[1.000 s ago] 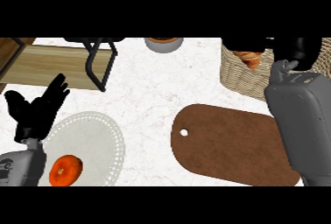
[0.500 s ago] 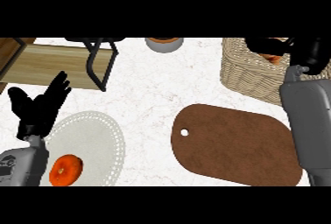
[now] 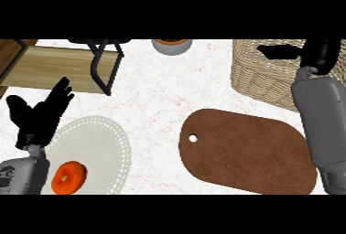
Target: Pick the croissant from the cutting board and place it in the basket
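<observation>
The brown cutting board (image 3: 250,153) lies bare at the lower right, with no croissant on it. The woven basket (image 3: 260,77) stands at the upper right. My right hand (image 3: 321,52) hovers over the basket's inside near the top edge, its grey forearm (image 3: 323,123) running down the right side. No croissant shows anywhere; the hand hides what is beneath it. My left hand (image 3: 40,114) rests open at the left edge, fingers up, beside the white plate (image 3: 101,141).
An orange doughnut (image 3: 69,177) lies on the white plate. A grey cup (image 3: 171,46) stands at the top middle. A wooden board (image 3: 51,68) and a black wire stand (image 3: 108,64) occupy the upper left.
My right hand has moved right and farther over the basket. The orange croissant seen under it earlier no longer shows. The left hand has stayed put.
</observation>
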`<action>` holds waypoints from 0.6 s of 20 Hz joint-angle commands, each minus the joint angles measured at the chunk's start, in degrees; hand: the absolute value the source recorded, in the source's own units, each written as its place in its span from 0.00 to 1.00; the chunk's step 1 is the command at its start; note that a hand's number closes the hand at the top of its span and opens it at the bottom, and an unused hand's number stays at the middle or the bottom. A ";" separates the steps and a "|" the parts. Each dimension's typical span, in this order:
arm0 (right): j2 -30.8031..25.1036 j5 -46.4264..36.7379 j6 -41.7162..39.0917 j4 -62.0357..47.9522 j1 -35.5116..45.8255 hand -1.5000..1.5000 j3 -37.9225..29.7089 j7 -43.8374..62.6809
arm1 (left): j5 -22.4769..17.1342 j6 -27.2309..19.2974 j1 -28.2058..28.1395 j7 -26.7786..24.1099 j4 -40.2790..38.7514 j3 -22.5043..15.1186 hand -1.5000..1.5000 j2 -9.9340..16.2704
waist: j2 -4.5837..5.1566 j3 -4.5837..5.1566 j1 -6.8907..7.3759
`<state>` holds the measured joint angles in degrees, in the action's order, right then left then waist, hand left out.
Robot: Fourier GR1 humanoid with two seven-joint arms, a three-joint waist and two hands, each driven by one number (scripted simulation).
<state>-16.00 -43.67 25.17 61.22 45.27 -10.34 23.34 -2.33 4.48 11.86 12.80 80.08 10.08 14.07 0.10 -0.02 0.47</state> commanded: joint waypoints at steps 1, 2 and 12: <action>-2.32 5.76 0.73 -0.50 1.77 0.00 -4.04 -6.04 | 1.24 -0.78 1.01 -2.43 -3.27 0.06 0.50 -0.50 | 0.07 0.01 -0.24; -1.20 4.43 2.00 -1.01 2.39 0.00 -3.78 -3.07 | -1.04 1.61 3.13 0.00 -2.91 1.35 0.50 1.51 | 0.00 0.02 -0.22; -7.92 24.38 -0.04 11.90 -8.05 0.00 -20.81 -5.39 | 0.13 -1.54 0.63 3.23 2.61 0.32 0.50 -0.24 | -0.36 -0.07 -1.35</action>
<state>-20.62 -26.95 28.55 69.66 41.49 -25.58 19.94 -2.37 3.96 11.50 13.37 80.72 10.77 14.12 -0.22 -0.04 -0.53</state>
